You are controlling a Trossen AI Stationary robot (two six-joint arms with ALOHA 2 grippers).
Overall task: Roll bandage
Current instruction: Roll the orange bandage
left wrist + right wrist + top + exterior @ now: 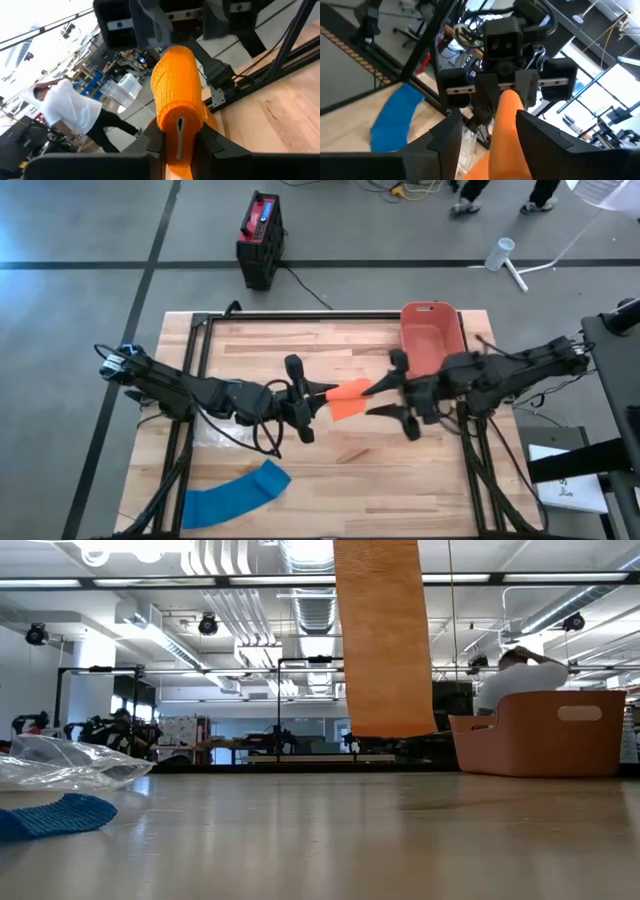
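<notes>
An orange bandage [347, 397] hangs in the air over the middle of the table. Its rolled part [177, 90] is between the fingers of my left gripper [325, 393], which is shut on it. Its loose strip [385, 640] hangs down with its lower end clear of the table. My right gripper [378, 398] faces the left one, open. Its fingers [445, 135] stand on either side of the orange bandage [507, 130]. A blue bandage [235, 495] lies flat near the table's near-left corner. My left gripper pinches the rolled part of the orange bandage at its near end [179, 142] between its two fingers. The fingers come level from the table's left. The roll sticks out past the fingertips, lifted clear, and the loose strip hangs below it.
An orange-red bin [430, 335] stands at the table's far right, behind my right arm. A clear plastic bag [70, 765] lies on the left part of the table, near the blue bandage [55, 815]. A person [520, 680] stands in the room beyond.
</notes>
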